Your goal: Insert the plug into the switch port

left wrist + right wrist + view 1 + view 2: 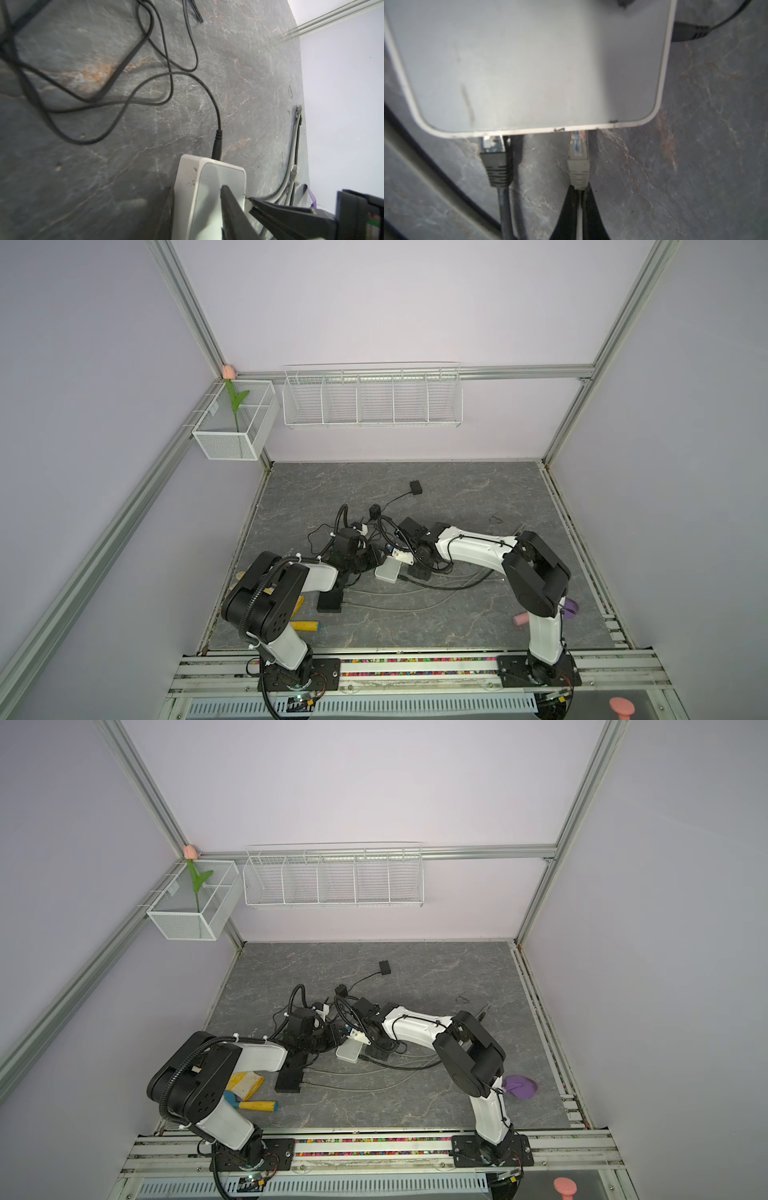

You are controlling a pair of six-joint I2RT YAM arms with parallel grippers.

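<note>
**Operator:** Where do I stand?

**Spotter:** Your right claw (pixel 579 192) is pinched tight on the cable just behind the rubber boot of the grey network plug (pixel 578 158), the one with the clear tip. That tip points straight at the right edge of the white plastic switch box (pixel 539 62), and its very end slips under that edge. I judge it to be at the mouth of a port, not home, because most of the clear body and its coloured wires shows outside.

**Operator:** And my other arm?

**Spotter:** Your left claw (pixel 197 190) is half closed around the switch box. One finger (pixel 228 207) lies flat on its top face and the other sits against its side wall, bracing the box on the grey marbled tabletop (pixel 239 83). In both top views your two claws meet at the box, near the middle of the table.

**Operator:** What's done, what's left?

**Spotter:** Done: the plug is in hand and lined up, and the box is steadied. A black network plug (pixel 497 164) already sits in a port beside yours, and a black power lead (pixel 217 145) goes into another side of the box. Left, as I read it: you push the grey one in until little more than the boot shows, then let go. I can't tell from here whether its latch has caught.
</note>
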